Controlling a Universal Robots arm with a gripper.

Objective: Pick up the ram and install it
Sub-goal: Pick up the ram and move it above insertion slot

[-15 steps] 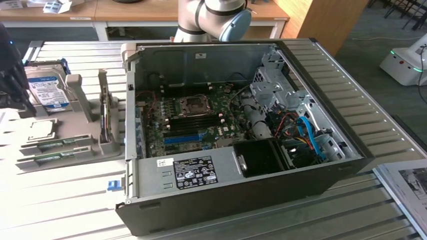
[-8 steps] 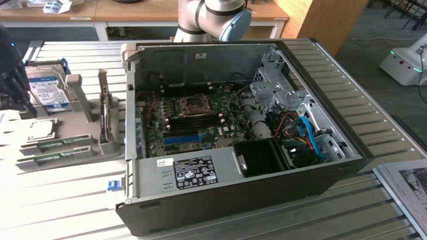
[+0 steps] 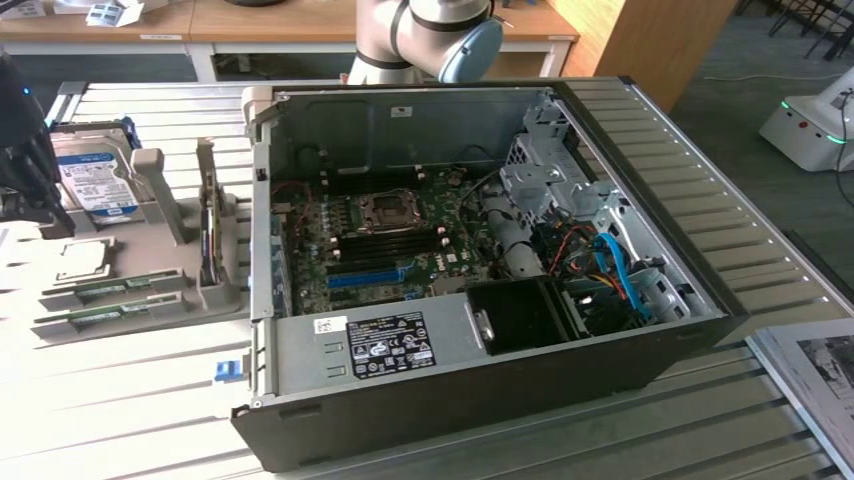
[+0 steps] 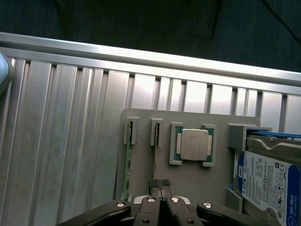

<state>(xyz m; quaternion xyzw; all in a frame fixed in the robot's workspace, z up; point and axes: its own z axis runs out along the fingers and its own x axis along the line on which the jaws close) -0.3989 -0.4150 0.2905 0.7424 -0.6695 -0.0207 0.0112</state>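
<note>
A: Step in hand?

B: The pick-up, judging by the layout. Nothing lifted yet: ram (image 4: 154, 157) lying on edge in its slot of the grey tray (image 4: 197, 186), just beside the CPU (image 4: 193, 144). No sign of any installing on the motherboard (image 3: 387, 235).

A: And the tool?

B: Tool (image 4: 160, 184) hanging above the end of that stick away from its slot post (image 4: 156, 132), tips almost in line with it. Looks closed: pads (image 4: 155, 182) pressed together, nothing pinched between.

A: Sure about which stick?

B: Not fully. Another green stick (image 4: 127, 169) parked one slot further from the CPU, parallel and close by. Went by the tool's line and took the one nearer the CPU. No sticker to be made out on either, edge-on.

A: Whereabouts on the desk?

B: Tray on the slatted desk (image 3: 134, 420), toward the exterior view's left. Hard drive (image 3: 94, 180) at the tray's far end, both sticks at its near end. Open computer case (image 3: 467, 400) right up beside the tray, on the exterior view's right.

A: Needs for the grasp?

B: Probably jaws parted first, then squared across the thin top edge, centred along the length, clear of the neighbouring stick and the slot posts. Then a straight lift with no twisting: a thin board, likely easy to flex. For installing, a reach rightward into the case, down to the motherboard.
</note>
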